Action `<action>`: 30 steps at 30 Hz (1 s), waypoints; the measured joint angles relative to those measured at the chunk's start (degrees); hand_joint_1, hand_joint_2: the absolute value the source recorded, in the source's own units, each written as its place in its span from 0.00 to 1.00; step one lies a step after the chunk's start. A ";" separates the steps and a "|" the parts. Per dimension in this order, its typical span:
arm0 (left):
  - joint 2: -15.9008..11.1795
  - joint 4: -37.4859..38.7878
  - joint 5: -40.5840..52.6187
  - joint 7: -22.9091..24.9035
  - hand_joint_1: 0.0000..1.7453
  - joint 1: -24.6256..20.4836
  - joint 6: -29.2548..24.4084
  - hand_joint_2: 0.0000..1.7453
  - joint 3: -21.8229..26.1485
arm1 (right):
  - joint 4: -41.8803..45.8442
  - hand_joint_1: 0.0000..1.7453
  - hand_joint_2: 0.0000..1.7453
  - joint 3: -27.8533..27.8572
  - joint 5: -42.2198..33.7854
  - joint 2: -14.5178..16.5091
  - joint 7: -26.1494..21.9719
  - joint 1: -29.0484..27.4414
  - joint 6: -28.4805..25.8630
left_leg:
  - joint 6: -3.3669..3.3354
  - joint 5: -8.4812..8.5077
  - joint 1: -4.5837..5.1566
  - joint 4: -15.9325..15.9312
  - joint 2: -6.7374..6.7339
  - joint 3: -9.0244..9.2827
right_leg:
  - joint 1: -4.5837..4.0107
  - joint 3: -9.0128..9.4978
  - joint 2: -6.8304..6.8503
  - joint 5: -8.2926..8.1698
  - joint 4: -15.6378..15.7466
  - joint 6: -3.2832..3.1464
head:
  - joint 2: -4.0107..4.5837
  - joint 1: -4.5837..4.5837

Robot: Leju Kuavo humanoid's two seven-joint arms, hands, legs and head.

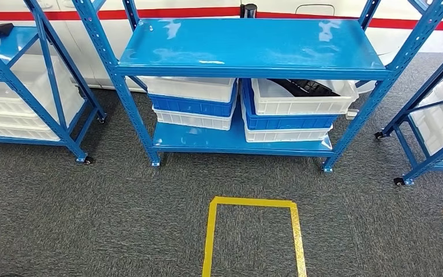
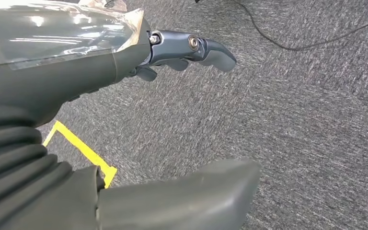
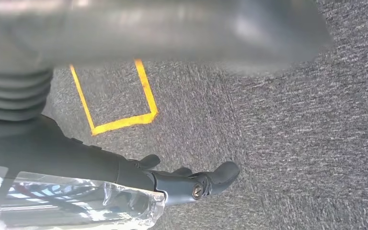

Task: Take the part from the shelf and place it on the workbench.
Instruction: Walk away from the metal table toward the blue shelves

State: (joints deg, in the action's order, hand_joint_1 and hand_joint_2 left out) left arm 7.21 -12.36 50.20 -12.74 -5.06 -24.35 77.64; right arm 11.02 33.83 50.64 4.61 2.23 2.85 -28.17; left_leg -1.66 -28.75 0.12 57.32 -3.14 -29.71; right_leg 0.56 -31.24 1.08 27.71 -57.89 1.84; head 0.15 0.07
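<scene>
A long black part (image 1: 304,86) lies in the top white bin (image 1: 303,99) on the right of the blue shelf unit's (image 1: 248,49) lower level, partly hidden under the upper shelf. My left hand (image 2: 100,67) hangs over grey carpet with its fingers (image 2: 206,50) stretched out and well apart from the thumb (image 2: 182,201), holding nothing. My right hand (image 3: 76,158) hangs the same way, its fingers (image 3: 211,177) extended and nothing in it.
Stacked white and blue bins (image 1: 193,104) fill the lower shelf's left side. More blue racks with white bins stand at the left (image 1: 23,92) and right (image 1: 438,109). A yellow tape square (image 1: 252,203) marks the carpet in front. A black cable (image 2: 287,45) lies on the floor.
</scene>
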 joint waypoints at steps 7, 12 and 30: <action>0.19 0.18 -0.01 1.72 0.00 0.00 -0.53 1.00 0.84 | 0.00 0.00 1.00 -0.02 0.65 0.00 -0.21 0.05 0.04 | 0.01 -0.01 0.33 0.01 0.00 0.10 | 0.18 0.08 0.01 -0.01 0.00 0.01 | 0.00 -0.01; 0.03 0.19 -0.93 2.12 0.00 0.22 -0.34 1.00 -1.04 | 0.04 0.00 1.00 -0.81 0.11 -0.07 0.43 -0.22 0.94 | -0.01 -0.02 0.46 0.01 0.01 0.12 | 0.33 0.11 0.01 -0.01 0.00 0.02 | 0.00 -0.01; -2.31 -2.09 -17.24 5.55 0.00 4.12 7.77 0.00 -24.42 | 2.59 0.00 0.00 -10.61 -16.52 -1.34 0.11 -3.53 9.92 | -0.02 -0.04 0.51 0.01 0.01 0.12 | 0.36 0.10 0.01 -0.01 0.01 0.02 | 0.00 0.01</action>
State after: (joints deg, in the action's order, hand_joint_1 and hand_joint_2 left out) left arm 4.90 -14.45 32.96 -7.19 -0.94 -16.58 53.22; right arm 13.61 23.22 34.12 3.27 2.34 -0.68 -18.25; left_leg -1.68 -28.80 0.63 57.33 -3.13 -29.59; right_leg 0.92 -31.13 1.09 27.70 -57.88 1.86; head 0.15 0.07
